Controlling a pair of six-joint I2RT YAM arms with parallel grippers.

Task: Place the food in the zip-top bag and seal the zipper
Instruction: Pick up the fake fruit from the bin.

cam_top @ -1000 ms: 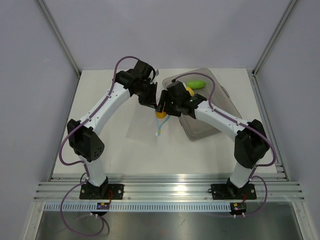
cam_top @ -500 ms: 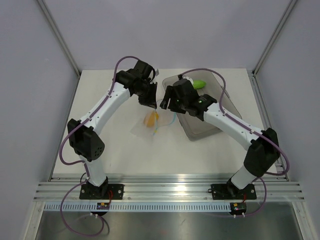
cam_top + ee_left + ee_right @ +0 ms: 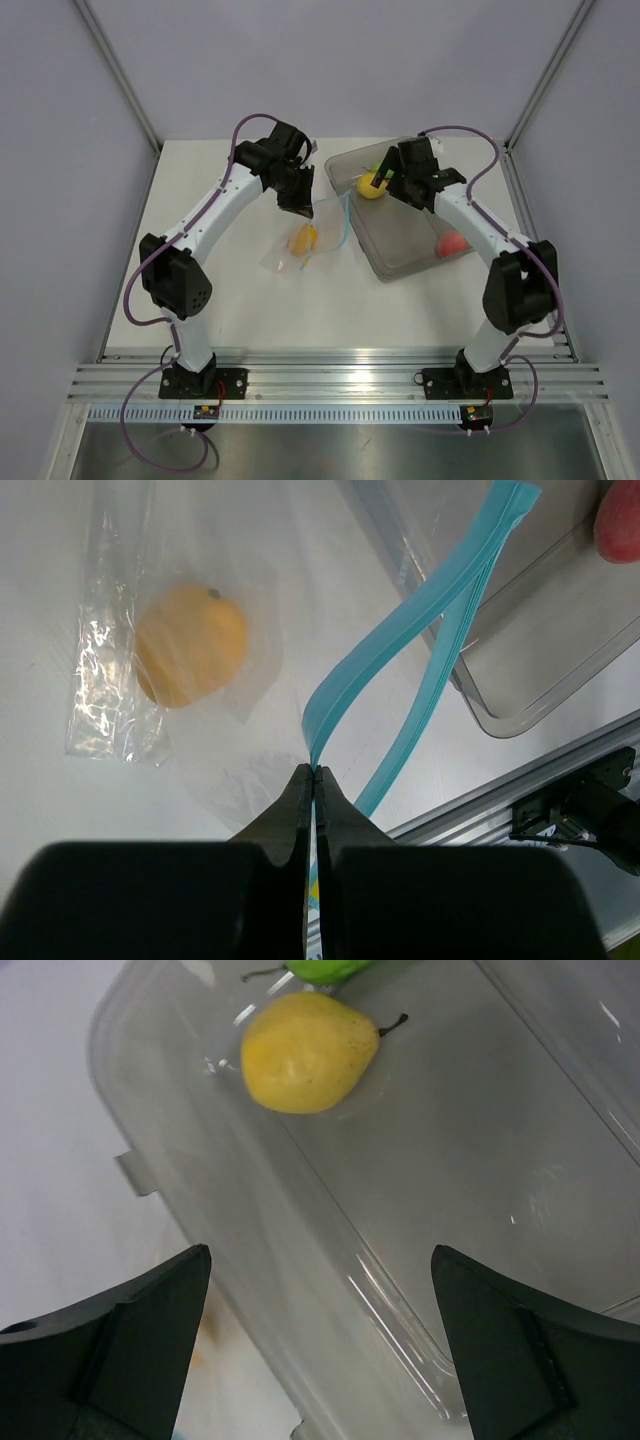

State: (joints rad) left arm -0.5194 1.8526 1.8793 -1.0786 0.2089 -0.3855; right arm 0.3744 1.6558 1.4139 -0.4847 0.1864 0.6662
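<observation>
Pinches the blue zipper with the left gripper, jaws pressed together on the strip beside the tray. Hangs the right gripper above the tray, jaws spread wide with nothing between them. Shows the orange fruit inside the clear bag, held up by the left gripper left of the tray. Shows the yellow fruit in the tray, the green one just beside it, the red one well apart.
</observation>
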